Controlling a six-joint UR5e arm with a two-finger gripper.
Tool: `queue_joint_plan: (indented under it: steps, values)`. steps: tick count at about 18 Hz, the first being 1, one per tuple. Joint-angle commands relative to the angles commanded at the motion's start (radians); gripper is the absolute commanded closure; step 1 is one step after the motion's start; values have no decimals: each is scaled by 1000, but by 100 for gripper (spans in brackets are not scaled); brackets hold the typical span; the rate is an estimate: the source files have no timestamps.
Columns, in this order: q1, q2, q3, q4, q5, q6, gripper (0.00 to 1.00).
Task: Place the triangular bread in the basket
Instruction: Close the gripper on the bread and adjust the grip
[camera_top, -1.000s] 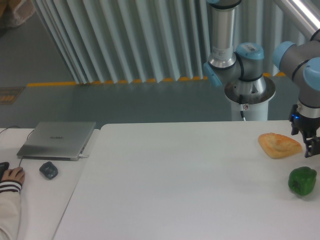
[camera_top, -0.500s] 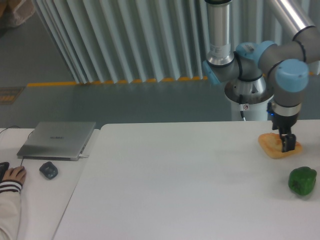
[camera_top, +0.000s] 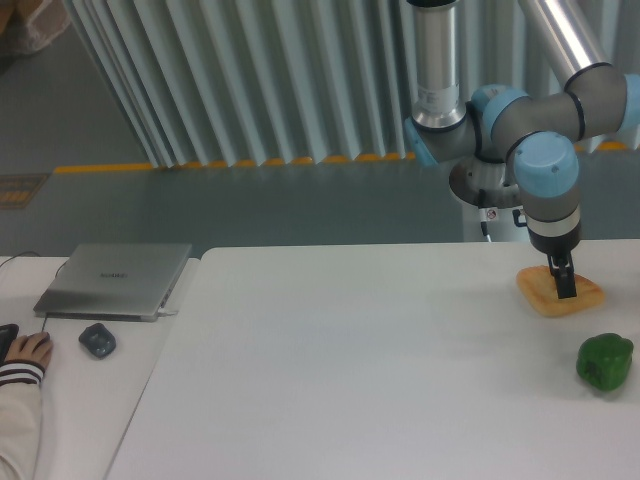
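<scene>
Your gripper (camera_top: 563, 283) sat over the triangular bread (camera_top: 560, 292) near the tabletop's right edge; finger spacing unclear, so you needed centring before clamping.

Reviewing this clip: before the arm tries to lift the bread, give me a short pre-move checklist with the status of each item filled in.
1. Gripper is over the triangular bread, not the green pepper: ok.
2. Fingers down at the bread's top surface: not ok, they are well above it and only overlap it in the camera view.
3. Jaws closed on the bread: cannot tell, the fingers look like one dark shape from here.
4. Pepper clear of the gripper: ok, it sits apart, nearer the camera.
5. Basket located for the drop: not ok, no basket shows in this view.
6. Person's hand away from the arm: ok, it rests at the far left by the mouse.
</scene>
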Motion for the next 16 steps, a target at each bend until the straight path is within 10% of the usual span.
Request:
queue_joint_plan:
  steps: [10, 16]
  values:
    - [-49, -23, -29, 90, 52, -23, 0]
    - [-19, -51, -37, 143, -126, -20, 0]
